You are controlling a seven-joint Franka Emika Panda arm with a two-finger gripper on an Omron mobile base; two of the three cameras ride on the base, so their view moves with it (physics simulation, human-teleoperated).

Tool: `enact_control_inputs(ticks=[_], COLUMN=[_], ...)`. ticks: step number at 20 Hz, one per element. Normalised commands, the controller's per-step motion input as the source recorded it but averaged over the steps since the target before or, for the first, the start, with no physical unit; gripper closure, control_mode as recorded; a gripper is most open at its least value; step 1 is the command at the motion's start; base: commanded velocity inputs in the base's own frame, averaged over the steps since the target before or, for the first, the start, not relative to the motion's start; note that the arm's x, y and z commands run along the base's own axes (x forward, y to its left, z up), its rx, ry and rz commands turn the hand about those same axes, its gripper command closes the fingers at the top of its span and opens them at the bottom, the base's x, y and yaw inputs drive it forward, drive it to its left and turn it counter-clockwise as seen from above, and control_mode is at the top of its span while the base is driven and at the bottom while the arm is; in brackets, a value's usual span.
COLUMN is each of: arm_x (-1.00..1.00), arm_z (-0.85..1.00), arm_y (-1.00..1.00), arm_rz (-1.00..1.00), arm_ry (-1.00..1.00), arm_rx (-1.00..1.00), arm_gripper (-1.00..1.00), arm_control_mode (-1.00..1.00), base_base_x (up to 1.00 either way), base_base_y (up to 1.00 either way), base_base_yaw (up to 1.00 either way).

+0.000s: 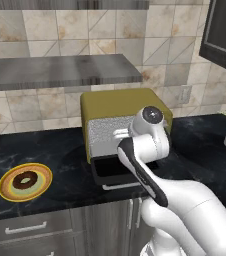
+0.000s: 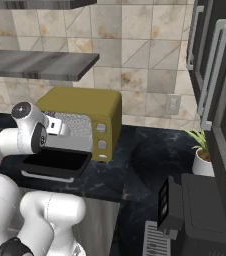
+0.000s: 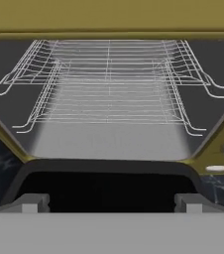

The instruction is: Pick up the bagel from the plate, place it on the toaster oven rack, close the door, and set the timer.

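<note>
Left base view, bagel (image 1: 25, 181) on plate (image 1: 25, 182), lettering seemingly unreadable

The rack (image 3: 109, 94) sits inside the oven (image 1: 120, 107), straight ahead of the gripper (image 3: 109, 201). The open door (image 1: 116, 172) lies below the gripper. The bagel (image 1: 24, 181) rests on the plate (image 1: 5, 192), far to its left.

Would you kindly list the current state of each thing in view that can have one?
door: open, folded down flat in front of the oven.
toaster oven rack: inside the cavity, nothing on it.
bagel: lying on the plate, not yet picked up.
plate: on the counter left of the oven, carrying the bagel.
gripper: open, holding nothing, facing the open oven.
</note>
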Motion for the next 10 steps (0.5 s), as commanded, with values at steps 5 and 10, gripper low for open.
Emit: enact_control_inputs(ticks=[5,10], arm_x=[0.24,0.21], arm_z=[-0.10,-0.12], arm_y=[0.00,0.00], arm_rz=[0.00,0.00], arm_ry=[-0.05,-0.03], arm_rx=[0.00,0.00], arm_gripper=[-1.00,-1.00], arm_control_mode=[-1.00,-1.00], base_base_x=[0.00,0.00], base_base_y=[0.00,0.00], base_base_yaw=[0.00,0.00])
